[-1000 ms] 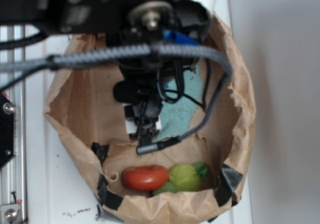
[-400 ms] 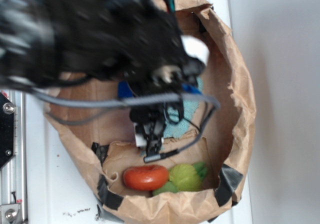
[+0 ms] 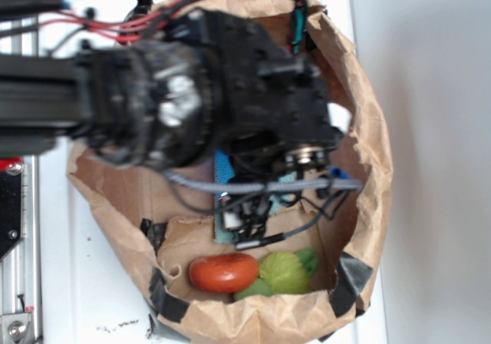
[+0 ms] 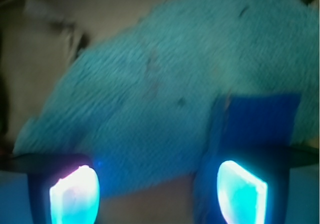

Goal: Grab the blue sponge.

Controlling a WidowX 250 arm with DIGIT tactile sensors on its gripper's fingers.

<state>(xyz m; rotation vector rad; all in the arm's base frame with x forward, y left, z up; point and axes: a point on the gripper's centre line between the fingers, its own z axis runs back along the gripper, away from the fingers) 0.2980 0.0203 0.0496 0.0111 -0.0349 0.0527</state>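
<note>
In the wrist view the blue sponge (image 4: 260,118) is a deep blue block lying against the right edge of a large pale teal cloth (image 4: 150,84). My gripper (image 4: 159,194) is open. Its two glowing fingertips (image 4: 75,194) stand wide apart with only brown paper and cloth between them. The sponge sits right against the right fingertip. In the exterior view my gripper (image 3: 242,225) points down inside a brown paper bag (image 3: 376,167). The arm covers the sponge there, and only slivers of cloth (image 3: 222,166) show.
A red tomato-like piece (image 3: 223,272) and a green leafy piece (image 3: 284,272) lie in the bag's front pocket, just below my gripper. Black tape (image 3: 351,276) patches the bag's front rim. A metal rail (image 3: 15,298) runs along the left edge.
The arm has swung over the bag's middle and now hides most of the cloth. The gripper has shifted slightly right and toward the front of the bag.
</note>
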